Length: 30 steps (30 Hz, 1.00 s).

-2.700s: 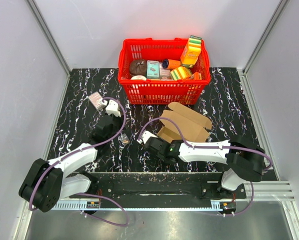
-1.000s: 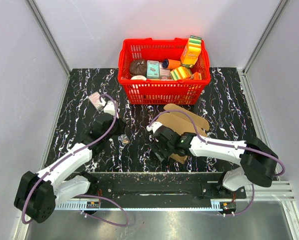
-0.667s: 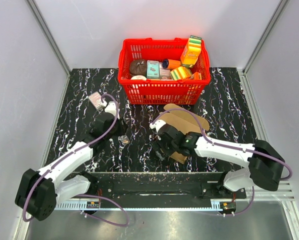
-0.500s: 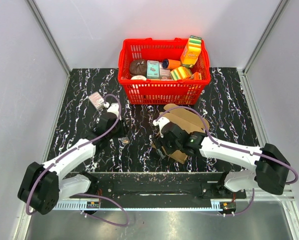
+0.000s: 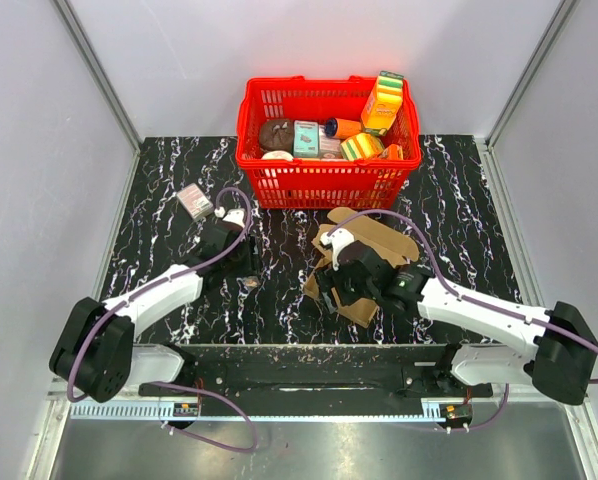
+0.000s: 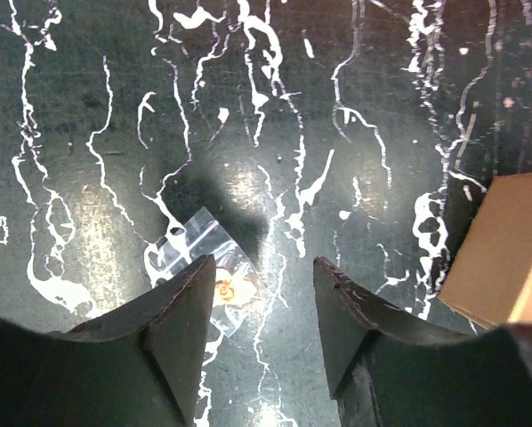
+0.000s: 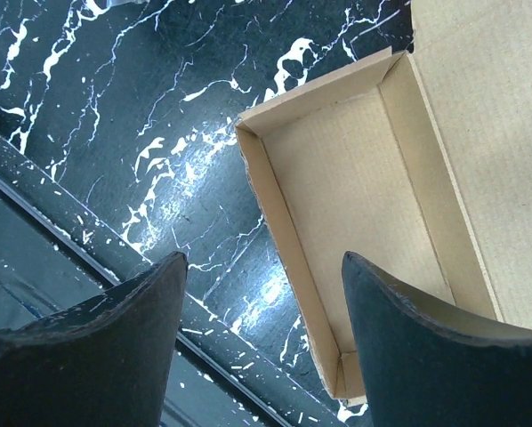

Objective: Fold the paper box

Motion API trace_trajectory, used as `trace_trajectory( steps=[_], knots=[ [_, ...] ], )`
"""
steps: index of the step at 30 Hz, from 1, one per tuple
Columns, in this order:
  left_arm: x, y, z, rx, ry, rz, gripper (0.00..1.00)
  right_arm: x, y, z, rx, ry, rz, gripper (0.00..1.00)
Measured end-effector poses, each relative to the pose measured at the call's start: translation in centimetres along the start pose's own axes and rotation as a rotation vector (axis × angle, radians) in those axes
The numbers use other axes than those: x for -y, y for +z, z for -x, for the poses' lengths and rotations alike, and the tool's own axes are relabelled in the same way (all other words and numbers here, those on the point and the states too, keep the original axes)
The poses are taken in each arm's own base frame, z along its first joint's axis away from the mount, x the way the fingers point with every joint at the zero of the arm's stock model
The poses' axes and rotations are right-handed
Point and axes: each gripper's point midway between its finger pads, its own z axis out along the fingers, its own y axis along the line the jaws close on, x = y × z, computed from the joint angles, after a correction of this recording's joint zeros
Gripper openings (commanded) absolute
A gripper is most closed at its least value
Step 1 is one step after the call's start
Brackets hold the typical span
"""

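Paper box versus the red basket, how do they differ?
The paper box is plain brown cardboard; the red basket is latticed red plastic. The paper box's tray is empty; the red basket holds colourful packages. The paper box is low and shallow; the red basket is taller and wider. Both are open-topped and rest on the black marbled table.

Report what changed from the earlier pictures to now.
The right gripper moved right from beside the paper box to above its left edge, fingers open. The left gripper shifted right, away from the pinkish-grey box, and its fingers parted. The red basket, that box and the clear bag stayed put.
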Motion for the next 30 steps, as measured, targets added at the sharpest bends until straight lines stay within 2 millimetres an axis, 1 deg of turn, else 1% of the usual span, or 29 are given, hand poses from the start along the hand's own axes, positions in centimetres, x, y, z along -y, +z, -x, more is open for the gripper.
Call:
trace_trajectory(
  steps=[2, 6, 13, 22, 25, 26, 29, 30],
  knots=[
    [-0.4, 0.4, -0.3, -0.022, -0.001, 0.026, 0.55, -0.1, -0.2, 0.2, 0.009, 0.004, 0.006, 0.76],
    [-1.2, 0.9, -0.7, -0.049, 0.001, 0.082, 0.55, -0.2, -0.7, 0.5, 0.024, 0.009, 0.016, 0.76],
    [-2.1, 2.2, -0.6, -0.077, 0.013, 0.176, 0.55, -0.4, -1.2, 0.8, 0.042, 0.013, 0.026, 0.76],
    [-2.9, 3.6, -2.0, -0.135, 0.035, 0.246, 0.55, -0.4, -1.3, 0.8, 0.043, 0.013, 0.026, 0.76],
    [-2.8, 3.7, -1.9, -0.134, 0.042, 0.251, 0.50, -0.3, -1.3, 0.8, 0.044, 0.013, 0.026, 0.76],
    [-2.8, 3.8, -2.0, -0.135, 0.044, 0.253, 0.46, -0.3, -1.3, 0.8, 0.044, 0.013, 0.026, 0.76],
    [-2.7, 3.9, -1.9, -0.133, 0.049, 0.260, 0.40, -0.3, -1.4, 0.7, 0.046, 0.013, 0.027, 0.76],
    [-2.7, 4.0, -1.9, -0.133, 0.051, 0.263, 0.36, -0.3, -1.4, 0.7, 0.047, 0.013, 0.027, 0.76]
  ],
)
